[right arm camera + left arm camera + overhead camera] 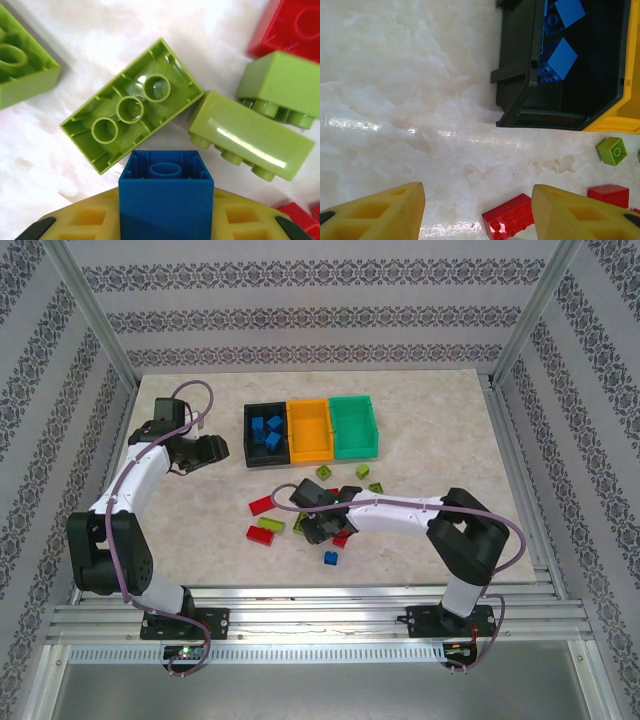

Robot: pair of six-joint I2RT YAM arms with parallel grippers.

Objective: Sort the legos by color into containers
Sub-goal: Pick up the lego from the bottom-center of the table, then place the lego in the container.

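Right wrist view has the right gripper [166, 227] clamped on a small blue plastic brick [166, 192], yellow fingers [82, 220] on either side, low over the pale marbled table [45, 165] in the loose pile toward its near edge. An upturned lime-green plastic brick [132, 105] touches the blue brick's corner, and a second lime-green brick lying on its side [250, 137] sits just beside it, so a lift that is not straight up could drag either one. The blue brick juts past the fingertips, so the hold may be shallow and could twist loose in transit. Top external view supplies the route: a black plastic bin [248, 435], an orange-yellow bin [309, 430] and a green bin [355, 426] stand in a row toward the far edge. Left wrist view adds the left gripper [477, 192], fingers apart and empty, near the black bin where blue bricks [562, 57] already lie; the arms could crowd each other there.
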